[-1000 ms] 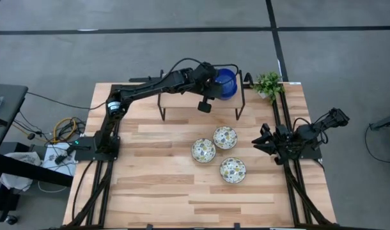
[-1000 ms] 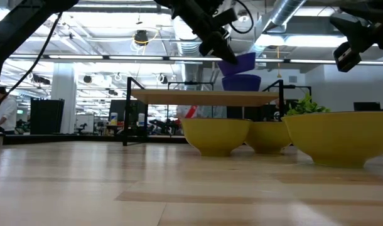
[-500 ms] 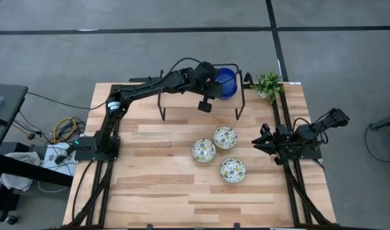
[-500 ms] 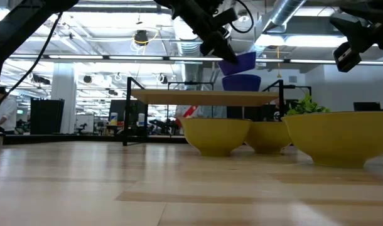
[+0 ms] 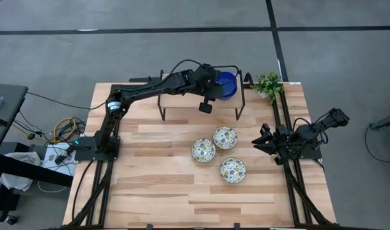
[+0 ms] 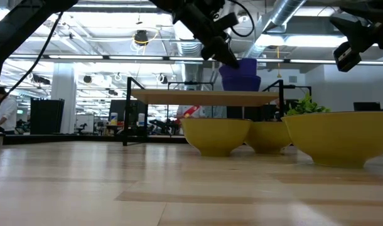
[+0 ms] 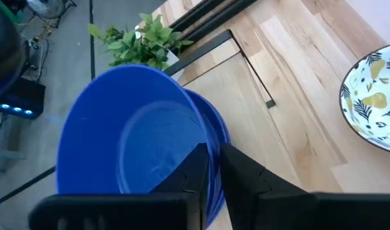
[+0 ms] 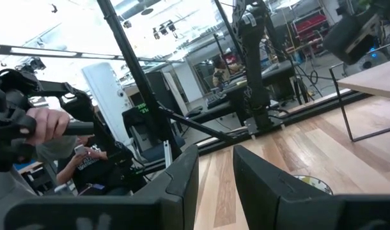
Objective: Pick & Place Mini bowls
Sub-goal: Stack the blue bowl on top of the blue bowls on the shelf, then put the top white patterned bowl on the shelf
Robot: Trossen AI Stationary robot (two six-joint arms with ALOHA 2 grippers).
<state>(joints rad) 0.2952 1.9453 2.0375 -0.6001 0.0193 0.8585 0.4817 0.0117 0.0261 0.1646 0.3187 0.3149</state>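
Two glossy blue mini bowls are on the raised shelf [image 5: 182, 97] at the table's far side. The upper blue bowl [image 5: 226, 82] [image 6: 240, 65] [image 7: 128, 137] sits nested in the lower blue bowl [image 6: 242, 83] [image 7: 215, 128], whose base rests on the shelf. My left gripper [image 5: 215, 83] [image 6: 224, 55] [image 7: 211, 163] is just opening on the upper bowl. Three patterned mini bowls [image 5: 224, 137] [image 5: 203, 150] [image 5: 233, 169] stand on the table's middle. My right gripper [image 5: 264, 140] [image 8: 215, 179] waits open by the right edge. My left gripper straddles the upper blue bowl's rim [image 7: 201, 137] on the side toward the table's left, one finger [image 7: 188, 172] inside the bowl and one finger [image 7: 246, 176] outside. The fingers slant down from above and from the left. The bowl sits nearly level in the lower blue bowl.
A small leafy plant [image 5: 268, 84] [image 7: 140, 38] stands at the far right corner beside the shelf. The shelf's black metal legs [image 5: 240, 102] reach down to the table. The patterned bowls stand in the middle distance of the low view [image 6: 336, 138]. People show in the room behind.
My left gripper has moved down toward the shelf, now starting to open on the upper blue bowl. The bowl was tilted and held just above the lower blue bowl; it now sits nested in it, nearly level.
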